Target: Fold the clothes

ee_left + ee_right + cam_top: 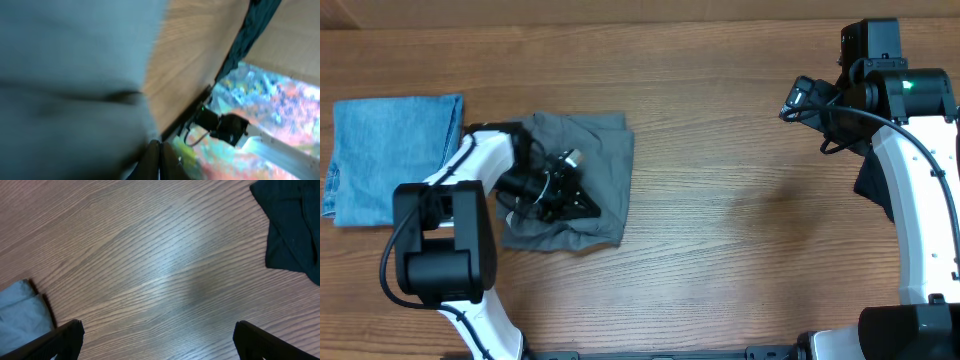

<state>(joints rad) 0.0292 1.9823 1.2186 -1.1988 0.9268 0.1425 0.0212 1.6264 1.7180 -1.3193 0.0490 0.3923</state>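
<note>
The clothes (605, 150), a wrinkled mid-grey garment, lie bunched on the wooden table left of centre. My left gripper (588, 206) hangs over the garment's lower right part and covers some of it. In the left wrist view the grey cloth (70, 90) fills the left side, blurred and very close. There my left gripper (160, 162) is shut, its two dark fingers pressed together, and no cloth shows between them. My right gripper (793, 102) is far off at the upper right, over bare wood. It stands wide open (160, 340) with nothing between its fingers.
A folded light blue denim piece (390, 155) lies at the far left, a short way from the grey garment's side. A black garment (875, 185) (292, 225) lies by the right arm. A pale blue-grey cloth corner (20, 317) shows low left in the right wrist view.
</note>
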